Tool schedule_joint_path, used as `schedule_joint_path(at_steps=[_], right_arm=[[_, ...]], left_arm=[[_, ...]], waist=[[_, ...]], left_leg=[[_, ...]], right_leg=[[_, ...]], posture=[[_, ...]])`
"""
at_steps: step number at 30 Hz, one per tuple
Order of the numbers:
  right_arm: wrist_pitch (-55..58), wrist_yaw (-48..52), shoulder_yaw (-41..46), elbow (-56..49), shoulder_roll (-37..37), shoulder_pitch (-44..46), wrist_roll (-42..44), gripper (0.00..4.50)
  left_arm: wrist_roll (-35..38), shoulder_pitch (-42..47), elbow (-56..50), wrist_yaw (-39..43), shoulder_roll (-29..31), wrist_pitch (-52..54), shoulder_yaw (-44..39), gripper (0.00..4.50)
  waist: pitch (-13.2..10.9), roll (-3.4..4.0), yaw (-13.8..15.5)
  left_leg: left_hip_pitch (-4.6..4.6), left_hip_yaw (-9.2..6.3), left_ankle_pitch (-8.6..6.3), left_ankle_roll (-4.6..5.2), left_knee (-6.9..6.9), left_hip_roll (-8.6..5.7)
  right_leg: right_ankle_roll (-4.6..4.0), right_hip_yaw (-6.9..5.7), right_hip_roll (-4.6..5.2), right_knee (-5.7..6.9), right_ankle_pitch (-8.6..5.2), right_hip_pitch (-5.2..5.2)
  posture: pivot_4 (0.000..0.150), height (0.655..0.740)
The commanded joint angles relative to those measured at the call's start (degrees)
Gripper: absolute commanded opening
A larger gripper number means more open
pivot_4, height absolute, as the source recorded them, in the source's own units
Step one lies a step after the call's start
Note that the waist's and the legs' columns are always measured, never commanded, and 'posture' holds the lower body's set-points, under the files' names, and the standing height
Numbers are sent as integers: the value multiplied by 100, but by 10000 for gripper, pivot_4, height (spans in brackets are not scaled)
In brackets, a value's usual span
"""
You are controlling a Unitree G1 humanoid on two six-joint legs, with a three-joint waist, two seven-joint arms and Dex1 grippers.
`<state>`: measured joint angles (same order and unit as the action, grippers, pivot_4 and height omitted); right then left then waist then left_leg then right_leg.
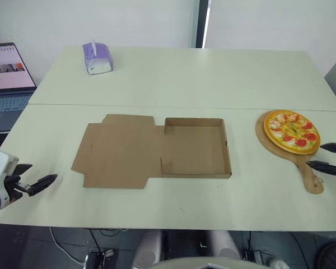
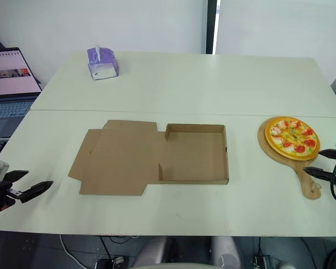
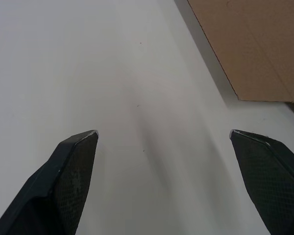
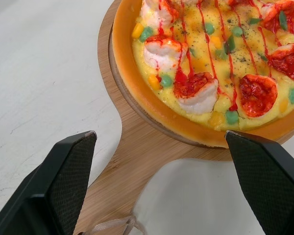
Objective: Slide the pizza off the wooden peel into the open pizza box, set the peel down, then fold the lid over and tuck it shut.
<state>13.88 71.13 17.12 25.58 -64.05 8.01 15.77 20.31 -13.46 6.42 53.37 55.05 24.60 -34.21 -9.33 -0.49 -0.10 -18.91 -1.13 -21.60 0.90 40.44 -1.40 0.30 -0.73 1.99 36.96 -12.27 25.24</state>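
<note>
Currently, pizza [image 1: 293, 131] on wooden peel [image 1: 261, 132] by tabletop's [image 1: 213, 78] right edge, right gripper [image 1: 315, 156] jaws spread astride handle [image 1: 310, 175], left gripper [image 1: 43, 171] jaws spread near front-left corner, pizza box [image 1: 193, 147] open, centre.

Tissue pack [image 1: 97, 58], laptop [image 1: 7, 84], table [image 1: 173, 75]

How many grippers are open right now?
2. The left gripper is open over the front left of the table, apart from the pizza box. The right gripper is open at the handle of the wooden peel, not closed on it.
</note>
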Motion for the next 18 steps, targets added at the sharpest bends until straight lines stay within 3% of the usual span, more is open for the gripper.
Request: schedule_joint_path(at_steps=[1, 18], right_arm=[[-135, 40, -20, 157, -125, 177, -83, 45000], [-685, 128, -408, 1140, -164, 860, -398, 45000]], left_arm=[[3, -100, -43, 143, 145, -92, -195, 44694], [178, 42, 201, 545, 45, -484, -510, 44694]], waist=[[0, 0, -1], [-6, 10, -7]], left_leg=[[0, 0, 0, 0, 0, 0], [0, 3, 2, -3, 0, 0]], right_leg=[[0, 0, 0, 0, 0, 0], [-1, 0, 0, 0, 0, 2]], posture=[[1500, 7251], [1500, 7251]])
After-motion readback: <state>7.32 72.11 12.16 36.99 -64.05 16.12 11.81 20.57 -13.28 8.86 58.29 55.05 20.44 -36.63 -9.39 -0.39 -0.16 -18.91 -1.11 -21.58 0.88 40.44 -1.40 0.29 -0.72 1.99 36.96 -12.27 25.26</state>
